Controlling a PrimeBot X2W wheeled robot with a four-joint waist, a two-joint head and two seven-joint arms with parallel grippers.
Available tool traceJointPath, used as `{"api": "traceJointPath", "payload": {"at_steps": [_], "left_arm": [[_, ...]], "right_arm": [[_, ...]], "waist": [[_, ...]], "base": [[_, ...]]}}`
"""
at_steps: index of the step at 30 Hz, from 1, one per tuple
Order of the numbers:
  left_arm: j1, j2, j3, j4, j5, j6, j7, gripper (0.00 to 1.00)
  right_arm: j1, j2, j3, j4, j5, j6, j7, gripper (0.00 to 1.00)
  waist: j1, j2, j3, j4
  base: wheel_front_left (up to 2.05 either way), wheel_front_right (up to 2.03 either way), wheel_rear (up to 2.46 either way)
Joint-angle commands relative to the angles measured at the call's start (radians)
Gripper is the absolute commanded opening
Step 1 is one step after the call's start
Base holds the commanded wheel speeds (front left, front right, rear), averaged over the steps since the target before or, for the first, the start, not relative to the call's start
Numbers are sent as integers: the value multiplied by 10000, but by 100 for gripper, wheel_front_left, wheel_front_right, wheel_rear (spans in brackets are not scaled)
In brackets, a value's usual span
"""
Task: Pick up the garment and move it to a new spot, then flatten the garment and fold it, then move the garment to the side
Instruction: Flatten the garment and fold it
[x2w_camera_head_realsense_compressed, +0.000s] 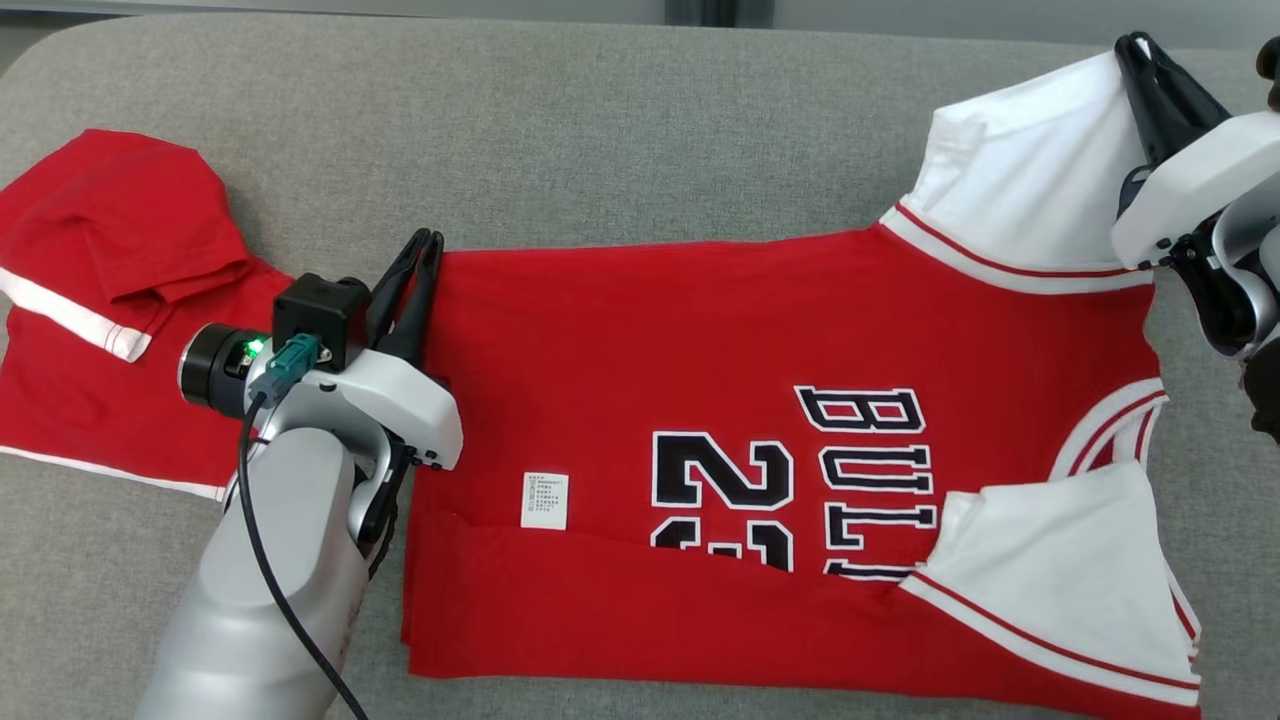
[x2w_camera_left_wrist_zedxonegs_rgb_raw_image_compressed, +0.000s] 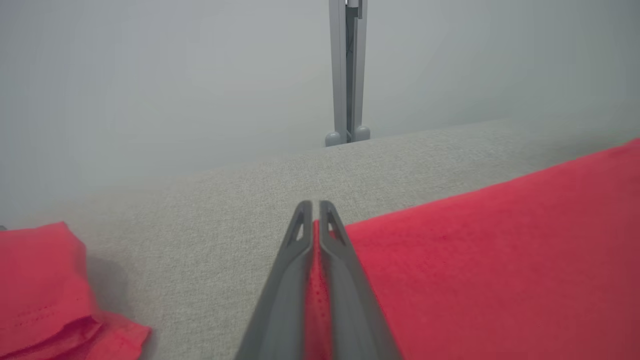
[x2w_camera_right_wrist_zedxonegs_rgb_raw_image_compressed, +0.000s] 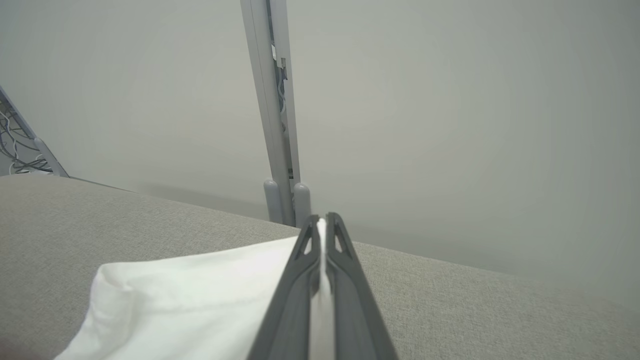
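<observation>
Both jaws clamped shut along the far edge of the red, white-sleeved cotton jersey (x2w_camera_head_realsense_compressed: 760, 330), left gripper (x2w_camera_head_realsense_compressed: 428, 240) at hem, right gripper (x2w_camera_head_realsense_compressed: 1132, 45) at sleeve, seemingly to fold it.

On garment (x2w_camera_head_realsense_compressed: 760, 330), printed number and lettering (x2w_camera_head_realsense_compressed: 722, 472) partly hidden under its own folded-over lower flap (x2w_camera_head_realsense_compressed: 640, 610). Care label (x2w_camera_head_realsense_compressed: 545, 500) print too small to read. Second red cloth (x2w_camera_head_realsense_compressed: 90, 300) left of garment, cut by picture edge.

A grey fabric surface (x2w_camera_head_realsense_compressed: 640, 130) spans the work area, backed by a plain pale wall (x2w_camera_left_wrist_zedxonegs_rgb_raw_image_compressed: 150, 75). A vertical grey post (x2w_camera_left_wrist_zedxonegs_rgb_raw_image_compressed: 347, 75) stands at 12 o'clock. Light is even.
</observation>
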Motion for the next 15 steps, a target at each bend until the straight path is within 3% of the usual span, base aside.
{"api": "traceJointPath", "payload": {"at_steps": [1,10,15], "left_arm": [[94,102,87,-145,57,76,-8,0],[670,119,-53,-775,302,-215,-8,0],[1245,416,-369,-1068,531,-376,-7,0]], "right_arm": [[119,-7,-198,-100,-223,0,-56,0],[1276,143,-844,-583,-1506,0,-57,0],[2238,128,-959,-978,-1787,0,-56,0]], "waist": [[-1,0,-31,-8],[-1,0,-499,-75],[-1,0,-993,-250]], "base": [[0,0,0],[0,0,0],[0,0,0]]}}
